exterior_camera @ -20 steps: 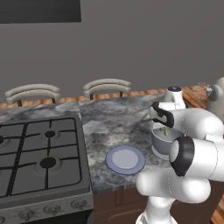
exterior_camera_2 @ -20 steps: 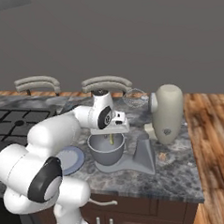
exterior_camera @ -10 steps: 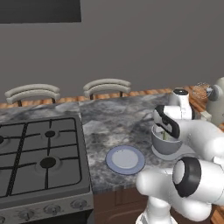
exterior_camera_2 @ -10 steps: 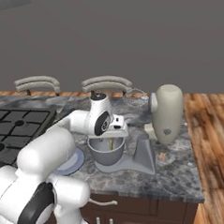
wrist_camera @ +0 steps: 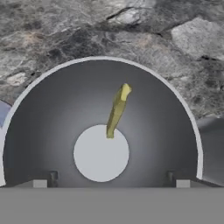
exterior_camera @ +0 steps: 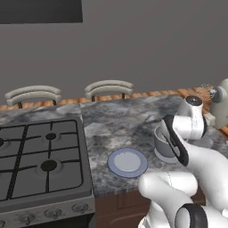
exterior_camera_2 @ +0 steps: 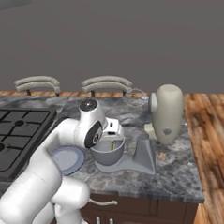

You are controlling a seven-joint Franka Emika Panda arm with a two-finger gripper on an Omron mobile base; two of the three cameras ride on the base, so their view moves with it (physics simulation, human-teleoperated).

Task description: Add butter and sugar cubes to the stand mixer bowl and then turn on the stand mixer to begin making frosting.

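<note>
Leaning inside the stand mixer bowl (wrist_camera: 52,113), the butter (wrist_camera: 117,110), below the spread gripper (wrist_camera: 108,183) (nothing pinched).

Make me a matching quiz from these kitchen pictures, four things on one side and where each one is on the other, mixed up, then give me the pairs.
Things:
1. butter
2. plate
3. mixer bowl
4. mixer head

Places:
A. tilted up and back, over the right end of the counter
B. on the mixer's flat grey base
C. leaning on the inner wall of the bowl
D. flat on the counter between the stove and the bowl

Pairs: 1-C, 2-D, 3-B, 4-A
</note>
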